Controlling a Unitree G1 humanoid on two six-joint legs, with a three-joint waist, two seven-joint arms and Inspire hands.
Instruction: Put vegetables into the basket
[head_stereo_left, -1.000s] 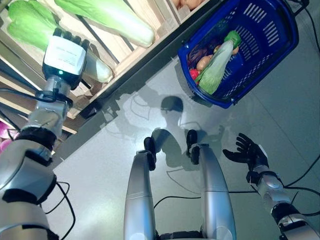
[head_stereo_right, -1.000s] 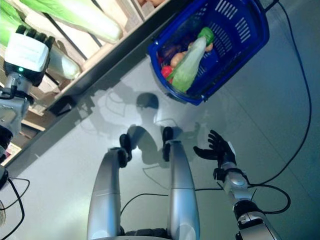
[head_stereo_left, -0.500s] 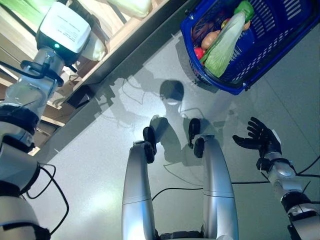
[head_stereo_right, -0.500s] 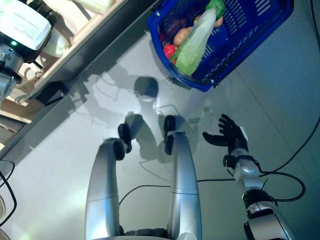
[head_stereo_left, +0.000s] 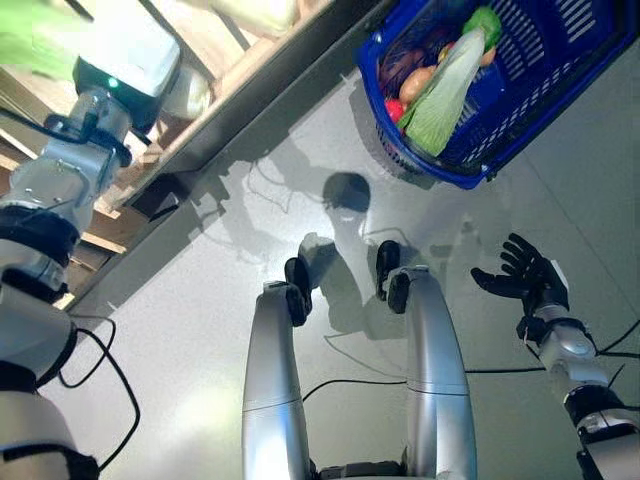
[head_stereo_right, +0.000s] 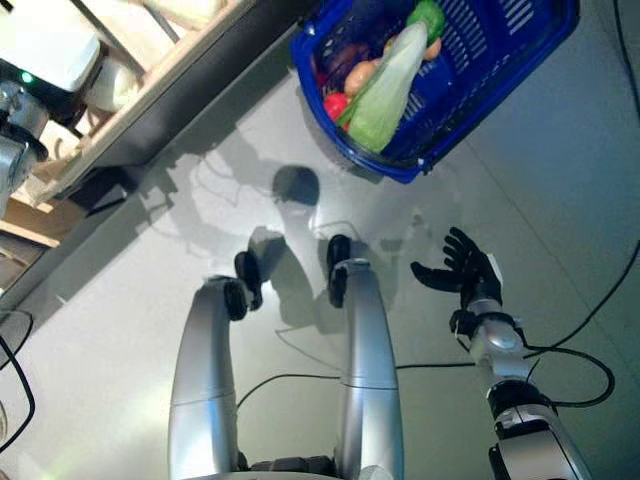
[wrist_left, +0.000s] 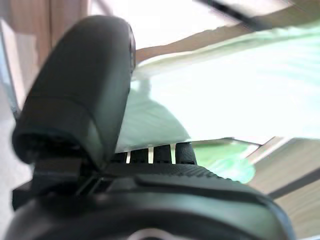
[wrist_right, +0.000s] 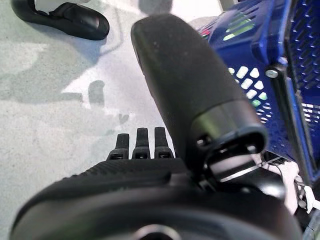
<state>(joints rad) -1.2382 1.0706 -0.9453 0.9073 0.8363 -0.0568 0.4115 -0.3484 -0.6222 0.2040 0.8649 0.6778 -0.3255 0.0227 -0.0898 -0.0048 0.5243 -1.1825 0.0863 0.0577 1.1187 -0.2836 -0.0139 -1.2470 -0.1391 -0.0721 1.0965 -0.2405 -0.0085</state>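
Observation:
My left hand (head_stereo_left: 148, 52) reaches up into the wooden shelf at the upper left. It lies against a pale green cabbage (head_stereo_left: 191, 94). In the left wrist view the thumb (wrist_left: 85, 95) stands up, the fingers (wrist_left: 157, 152) lie straight in a row, and the cabbage (wrist_left: 225, 90) fills the space past them. The blue basket (head_stereo_left: 470, 180) stands on the floor at the upper right. It holds a long cabbage (head_stereo_left: 440, 95), a green pepper (head_stereo_left: 486, 22), a red tomato (head_stereo_left: 391, 108) and other vegetables. My right hand (head_stereo_left: 528, 285) hangs open and empty over the floor below the basket.
The wooden shelf (head_stereo_left: 250, 110) with a dark front edge runs across the upper left, and another cabbage (head_stereo_left: 265, 12) lies on it. Grey floor spreads between the shelf and the basket (wrist_right: 300, 75).
The whole picture has shifted, so the camera moved. My left hand stays at the cabbage on the shelf and now looks blurred. The right hand remains open in much the same place.

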